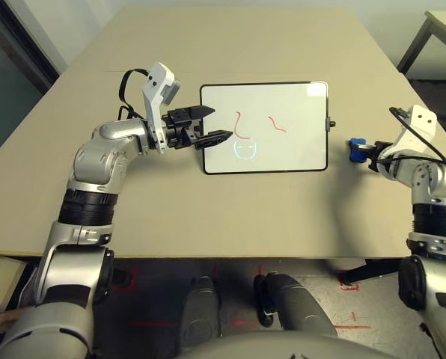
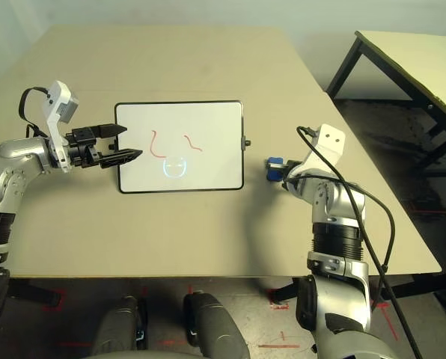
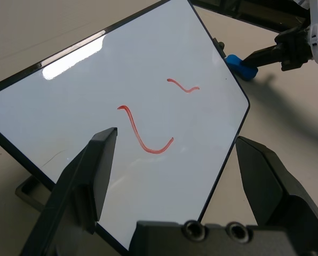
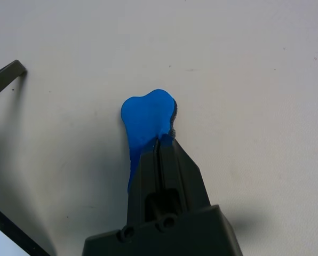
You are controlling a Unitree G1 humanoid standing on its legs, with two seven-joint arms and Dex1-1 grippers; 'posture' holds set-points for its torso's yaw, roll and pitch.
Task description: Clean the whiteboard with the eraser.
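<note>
Right gripper (image 1: 367, 152), at the head view's right edge, was shut and empty at the small bright blue eraser block (image 4: 147, 116) just beside the black-framed whiteboard (image 1: 283, 108) at centre, whose red squiggles (image 1: 243, 126) remained unwiped, while the left gripper (image 1: 210, 124) hovered open.

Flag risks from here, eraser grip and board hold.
1. The right gripper is shut over one end of the eraser, not gripping it; it could twist or slip under wiping pressure.
2. The left gripper stands open over the whiteboard edge, not clamped, so the board may slide once wiped.
</note>
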